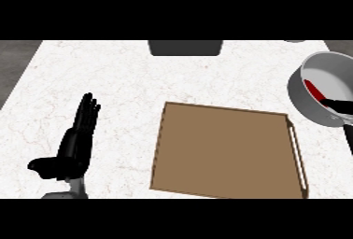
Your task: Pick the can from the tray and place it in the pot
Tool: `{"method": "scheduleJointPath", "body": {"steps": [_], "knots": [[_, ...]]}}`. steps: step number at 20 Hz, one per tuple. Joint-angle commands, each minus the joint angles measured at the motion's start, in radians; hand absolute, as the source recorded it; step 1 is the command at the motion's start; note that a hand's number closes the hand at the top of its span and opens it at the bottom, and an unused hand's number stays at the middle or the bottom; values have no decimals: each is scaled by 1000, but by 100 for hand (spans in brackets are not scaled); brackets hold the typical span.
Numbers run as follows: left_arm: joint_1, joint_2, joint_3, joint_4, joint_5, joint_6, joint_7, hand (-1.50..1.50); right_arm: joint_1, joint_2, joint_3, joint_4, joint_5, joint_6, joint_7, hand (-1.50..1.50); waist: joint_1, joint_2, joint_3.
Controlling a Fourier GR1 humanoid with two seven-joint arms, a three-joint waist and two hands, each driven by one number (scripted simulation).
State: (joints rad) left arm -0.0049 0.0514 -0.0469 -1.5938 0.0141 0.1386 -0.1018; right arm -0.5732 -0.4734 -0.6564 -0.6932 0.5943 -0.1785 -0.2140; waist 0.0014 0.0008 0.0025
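The right hand (339, 106), at the frame's right edge, reaches into the pot (331, 65) over the red can (314, 89); its grip cannot be told. The left hand (77, 135) rests open at lower left, beside the brown tray (228, 149).

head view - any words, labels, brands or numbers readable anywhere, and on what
None: no text can be read in this view.
Tray: plain brown, no marking.
Pot: grey, no label; the red can inside is partly hidden by the right robot hand, no print visible.
Dark object at the counter's far edge: unmarked.
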Motion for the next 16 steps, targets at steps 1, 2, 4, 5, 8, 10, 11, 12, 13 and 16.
{"method": "scheduleJointPath", "body": {"steps": [1, 2, 4, 5, 8, 10, 11, 12, 13, 16], "knots": [[-32, -35, -22, 40, -36, 37, -15, 0, -3, -43, -126, 14, -165, 64, -83, -150, -9, 2, -1], [-5, -6, -6, -1, -8, 4, -7, 0, 0, 6, -157, 64, -187, -10, -129, -150, 10, 5, 1], [36, -11, -20, -1, 0, -18, -31, 0, -34, -69, -167, 146, -204, 26, -115, -150, 17, 5, -1], [-11, 8, 4, -34, 0, -2, 34, 0, -2, -102, -180, 118, -232, 60, -140, -150, 8, 2, -1], [49, 2, 14, 33, 16, -32, -82, 0, 26, -162, -216, 217, -270, 71, -244, -150, 13, 6, -1], [-4, -31, -25, 19, -30, 18, -16, 0, 40, -217, -243, 269, -301, 101, -278, -150, 11, 6, 0], [-48, -17, 0, 47, -21, 12, -5, 0, 55, -223, -250, 281, -313, 110, -328, -150, 9, 7, 0], [-1, -15, -7, 9, -9, -4, -19, 0, 8, -235, -226, 308, -312, 84, -310, -150, 15, 5, 0], [17, -25, -24, 30, -34, 10, -37, 0, 47, -276, -256, 315, -335, 139, -334, -150, 13, 6, 0], [-1, -7, -10, -39, -14, 2, 32, 0, 96, -308, -274, 368, -364, 189, -428, -150, 15, 7, 1]]}}
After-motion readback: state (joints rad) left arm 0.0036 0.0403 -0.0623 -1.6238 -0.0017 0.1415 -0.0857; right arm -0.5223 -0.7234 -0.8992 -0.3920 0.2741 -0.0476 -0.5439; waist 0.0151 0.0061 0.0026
